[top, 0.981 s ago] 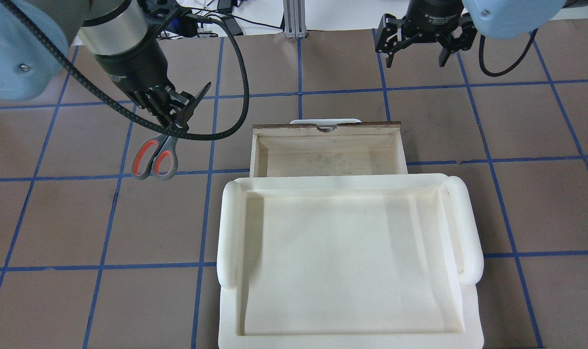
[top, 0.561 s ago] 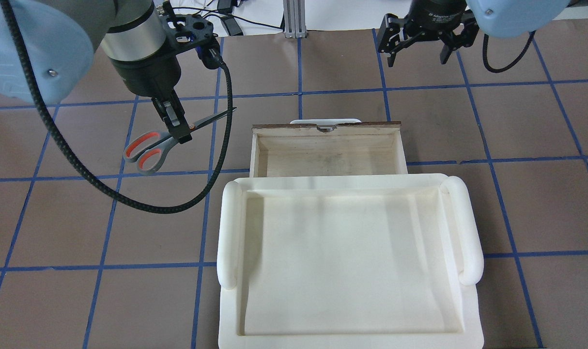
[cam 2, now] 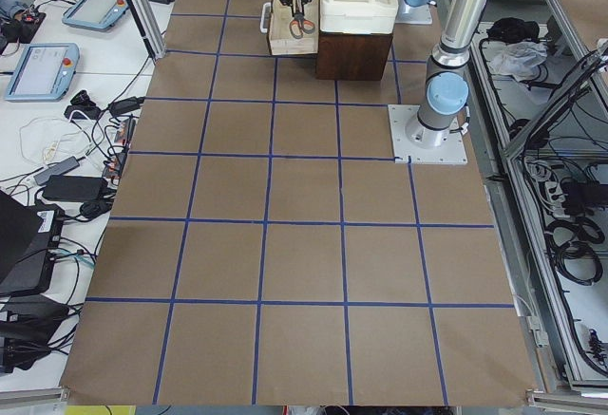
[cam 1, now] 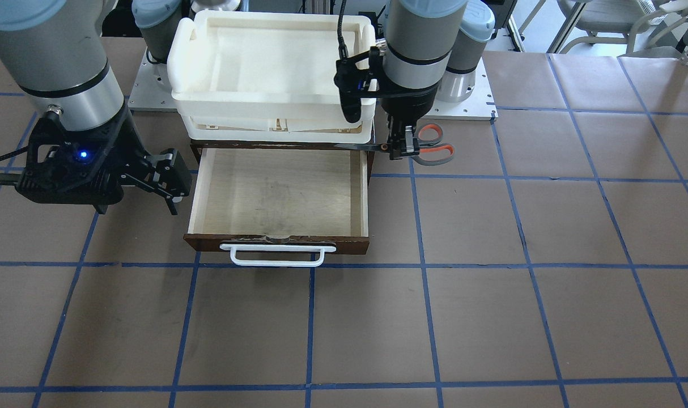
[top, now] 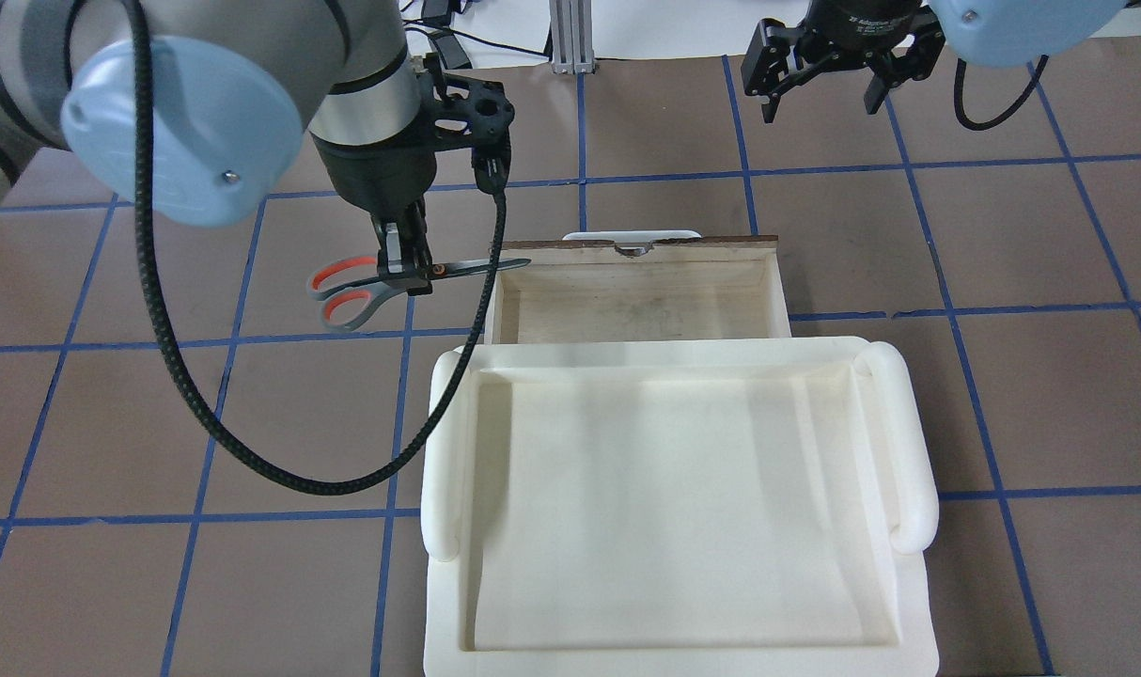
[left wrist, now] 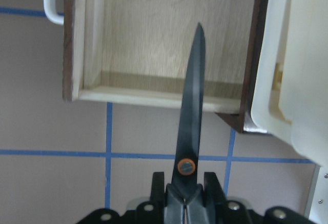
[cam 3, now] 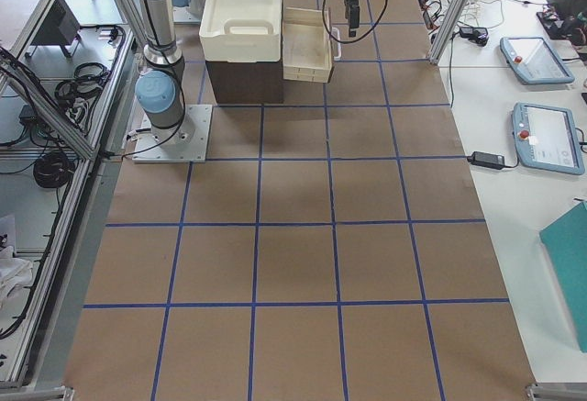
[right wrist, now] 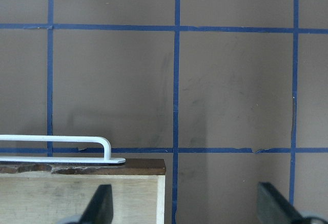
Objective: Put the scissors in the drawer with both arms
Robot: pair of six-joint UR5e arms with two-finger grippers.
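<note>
The scissors (top: 350, 287), with grey handles lined orange-red, hang level in my left gripper (top: 406, 273), which is shut on them near the pivot. The closed blades point right, and their tip reaches over the left wall of the open drawer (top: 627, 301). In the left wrist view the blade (left wrist: 192, 106) points over the drawer's pale empty interior (left wrist: 169, 39). In the front view the scissors (cam 1: 434, 146) are beside the drawer (cam 1: 276, 187). My right gripper (top: 822, 105) is open and empty, beyond the drawer's front right corner, near the white handle (right wrist: 56, 142).
A cream-white plastic tray (top: 674, 353) sits on the dark cabinet (cam 2: 353, 54) above the drawer's back. The left arm's black cable (top: 251, 451) loops down left of the tray. Brown table with blue grid lines lies all around.
My left arm has moved right towards the drawer with the scissors. The scissors have swung round, still level, blades pointing at the drawer. The right gripper has drifted slightly right.
</note>
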